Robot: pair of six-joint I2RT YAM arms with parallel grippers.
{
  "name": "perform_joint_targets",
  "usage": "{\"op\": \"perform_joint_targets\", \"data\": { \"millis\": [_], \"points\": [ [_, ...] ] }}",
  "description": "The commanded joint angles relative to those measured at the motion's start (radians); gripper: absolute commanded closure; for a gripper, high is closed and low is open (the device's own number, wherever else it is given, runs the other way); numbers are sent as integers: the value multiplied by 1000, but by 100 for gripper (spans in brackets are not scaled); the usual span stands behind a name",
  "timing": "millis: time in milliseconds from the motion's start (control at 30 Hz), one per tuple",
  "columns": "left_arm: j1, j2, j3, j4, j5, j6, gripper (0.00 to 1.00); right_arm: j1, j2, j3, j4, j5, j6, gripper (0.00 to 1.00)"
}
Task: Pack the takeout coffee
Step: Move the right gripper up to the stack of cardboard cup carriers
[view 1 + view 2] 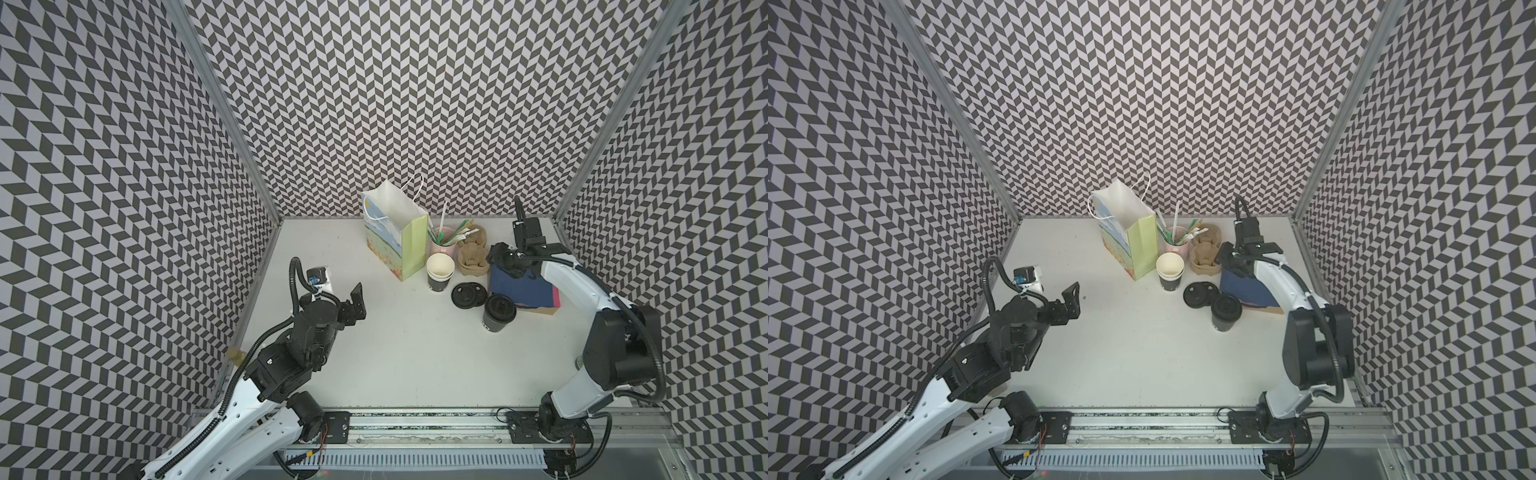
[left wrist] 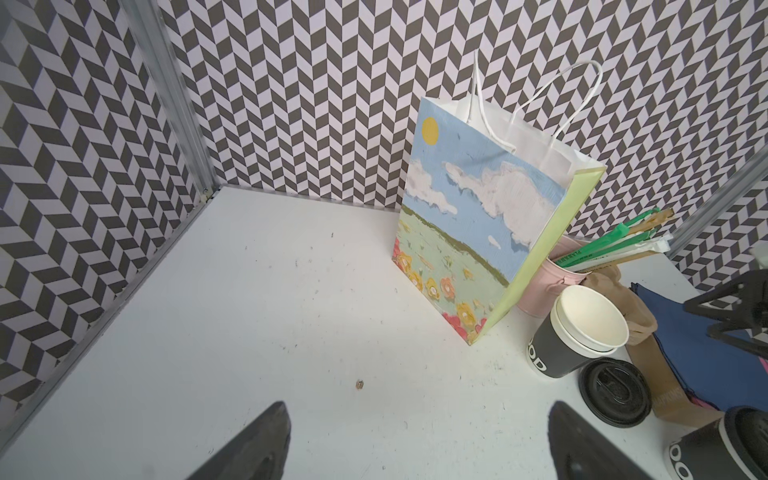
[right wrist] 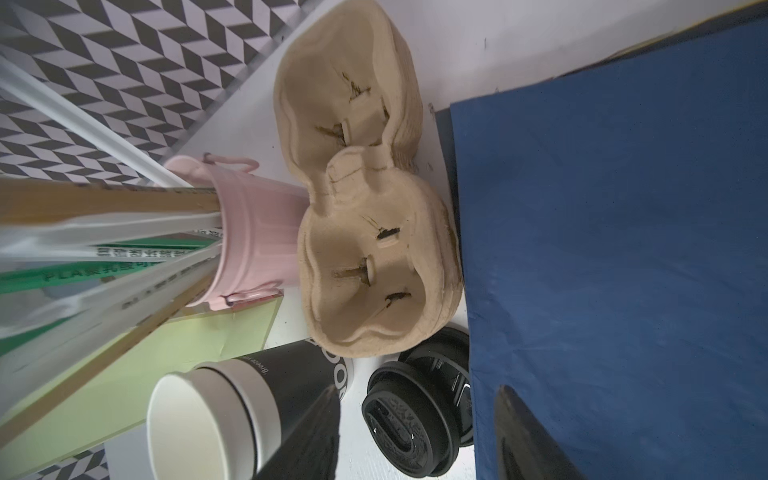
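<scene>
The takeout coffee (image 1: 498,312) (image 1: 1225,312) is a small black cup with a black lid. It stands on the white table in front of the blue napkins, and its edge shows in the left wrist view (image 2: 723,449). The gift bag (image 1: 395,232) (image 2: 478,232) stands upright and open at the back. My right gripper (image 1: 505,262) (image 3: 419,432) hovers over the napkins and the pulp carrier, behind the coffee, jaws apart and holding nothing. My left gripper (image 1: 356,301) (image 2: 417,419) is open over bare table, far left of the coffee.
A stack of open black cups (image 1: 439,272) (image 3: 232,399) stands beside the bag. Loose black lids (image 1: 469,295) (image 3: 411,419) lie beside the coffee. A pink cup of straws (image 1: 442,243), a tan pulp carrier (image 3: 365,232) and blue napkins (image 1: 523,286) crowd the back right.
</scene>
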State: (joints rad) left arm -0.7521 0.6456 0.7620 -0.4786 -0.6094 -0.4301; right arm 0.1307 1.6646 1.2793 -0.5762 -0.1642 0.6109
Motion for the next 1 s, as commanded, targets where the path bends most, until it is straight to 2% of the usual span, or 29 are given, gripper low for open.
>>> {"op": "perform_joint_targets", "data": {
  "millis": [0, 367, 967],
  "points": [
    [5, -6, -6, 24, -13, 20, 3, -9, 23, 19, 82, -78, 29, 43],
    [8, -12, -13, 34, -1, 30, 3, -23, 102, 39, 128, -72, 29, 45],
    [16, -11, -18, 41, 17, 33, 3, -37, 130, 8, 200, -90, 60, 51]
  ]
}}
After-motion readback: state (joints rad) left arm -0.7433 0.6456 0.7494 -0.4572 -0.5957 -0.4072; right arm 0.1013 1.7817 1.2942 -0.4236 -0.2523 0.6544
